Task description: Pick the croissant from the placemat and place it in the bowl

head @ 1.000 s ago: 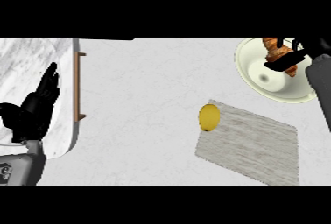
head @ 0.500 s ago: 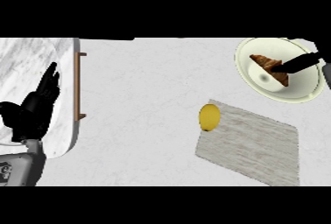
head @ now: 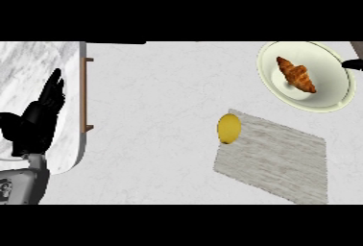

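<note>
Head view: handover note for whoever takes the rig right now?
Left hand: open, fingers up, resting at the view's left edge, holding nothing.
Right hand: only a dark tip shows at the right edge beside the bowl; fingers can't be read, nothing seen in it.
Croissant: lying inside the bowl, upper right.
Placemat: no croissant on it; a yellow object sits at its upper left corner.
Done: croissant is in the bowl.
Left: nothing on the placement itself; just bring the right arm clear of the bowl.
</note>
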